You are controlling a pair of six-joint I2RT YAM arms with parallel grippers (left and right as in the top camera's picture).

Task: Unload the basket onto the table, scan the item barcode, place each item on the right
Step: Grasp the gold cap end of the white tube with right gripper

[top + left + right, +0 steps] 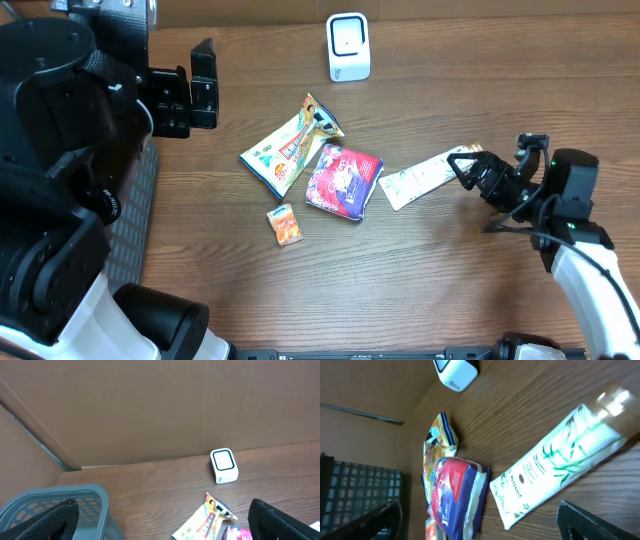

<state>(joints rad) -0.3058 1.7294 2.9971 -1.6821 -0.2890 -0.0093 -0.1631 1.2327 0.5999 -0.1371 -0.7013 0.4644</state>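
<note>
The white barcode scanner [348, 47] stands upright at the back of the table and also shows in both wrist views [223, 465] [455, 372]. A white tube with green leaf print [428, 177] [560, 460] lies flat on the wood. My right gripper [478, 195] [482, 527] hovers at the tube's right end, jaws wide open with nothing between them. A blue-and-red pack [344, 179] [457, 497], a yellow snack bag [292, 143] [205, 522] and a small orange packet [285, 224] lie left of the tube. My left gripper [205, 88] [165, 530] stands open at the far left, holding nothing.
A grey plastic basket [75, 505] [355, 490] sits at the table's left side under the left arm. A brown cardboard wall [150, 410] backs the table behind the scanner.
</note>
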